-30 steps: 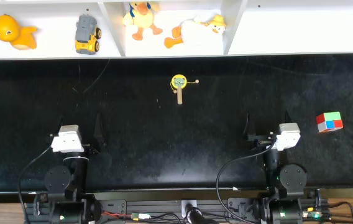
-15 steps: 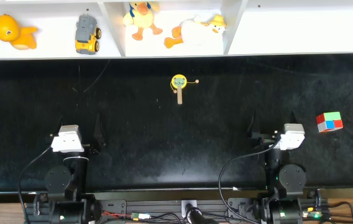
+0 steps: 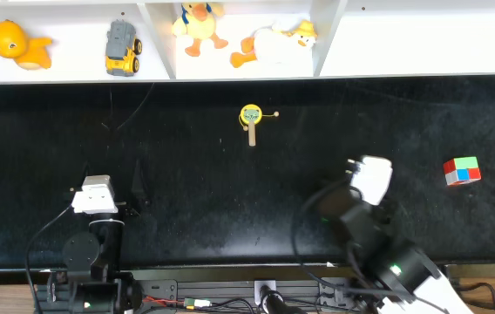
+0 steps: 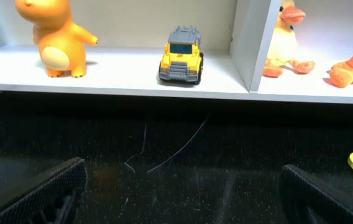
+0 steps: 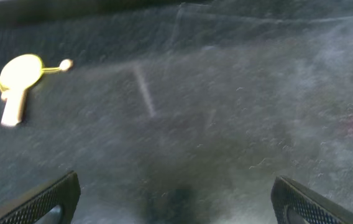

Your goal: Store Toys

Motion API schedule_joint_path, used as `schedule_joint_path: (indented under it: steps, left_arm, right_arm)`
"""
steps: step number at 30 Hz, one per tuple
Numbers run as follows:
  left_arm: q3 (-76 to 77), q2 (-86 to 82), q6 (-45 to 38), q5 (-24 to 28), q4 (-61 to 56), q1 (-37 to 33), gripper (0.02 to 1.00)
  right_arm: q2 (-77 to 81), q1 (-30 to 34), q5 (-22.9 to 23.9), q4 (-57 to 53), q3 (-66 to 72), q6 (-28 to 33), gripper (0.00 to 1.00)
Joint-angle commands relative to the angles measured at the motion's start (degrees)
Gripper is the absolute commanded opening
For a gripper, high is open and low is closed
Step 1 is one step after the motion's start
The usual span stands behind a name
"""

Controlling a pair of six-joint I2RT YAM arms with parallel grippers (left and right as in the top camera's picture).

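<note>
The right arm (image 3: 371, 183) has swung forward and left off its rest, jaws wide open and empty. It looks like the yellow paddle toy (image 3: 251, 118), in the middle of the table (image 3: 186, 166), is first for the shelf (image 3: 77, 61). The cube (image 3: 462, 171) waits at right. The left arm (image 3: 96, 195) stays parked, jaws open, empty.

A yellow paddle toy (image 3: 251, 119) lies flat on the black table (image 3: 230, 201), a multicoloured cube (image 3: 462, 171) well to its right. An orange figure (image 3: 16, 44), a yellow truck (image 3: 122, 48) and two plush ducks (image 3: 200, 24) sit on the far shelf (image 3: 404, 35).
</note>
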State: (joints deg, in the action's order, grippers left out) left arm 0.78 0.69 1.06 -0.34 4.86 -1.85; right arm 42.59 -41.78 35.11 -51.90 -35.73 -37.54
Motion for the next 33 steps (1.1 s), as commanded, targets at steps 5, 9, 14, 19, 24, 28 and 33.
schedule_joint_path:
  steps: [5,9,14,19,24,28,33]
  left_arm:
    - [-0.31,-0.52,-0.85,-0.66,-0.13,-0.11,0.998]
    - [-0.31,-0.52,-0.85,-0.66,-0.13,-0.11,0.998]
    - [-0.31,-0.52,-0.85,-0.66,-0.13,-0.11,0.998]
    - [-0.31,-0.52,-0.85,-0.66,-0.13,-0.11,0.998]
    - [-0.31,-0.52,-0.85,-0.66,-0.13,-0.11,0.998]
    - [-0.31,-0.52,-0.85,-0.66,-0.13,-0.11,0.998]
    - [-0.31,-0.52,-0.85,-0.66,-0.13,-0.11,0.998]
  right_arm:
    - [21.51,-8.96,-8.26,-1.57,-15.21,-8.55,0.993]
    - [30.08,-8.98,-10.67,-3.78,-21.99,-8.55,0.996]
    - [38.16,-8.98,-7.89,-4.09,-26.14,-8.57,0.996]
    - [43.65,-8.98,-6.67,0.31,-26.75,-8.76,0.993]
    - [48.35,-8.98,-3.89,9.31,-26.75,-8.72,0.996]
    - [52.52,-8.87,-3.52,15.19,-26.75,-8.74,0.996]
    - [55.84,-8.09,-2.43,18.49,-26.75,-8.74,0.996]
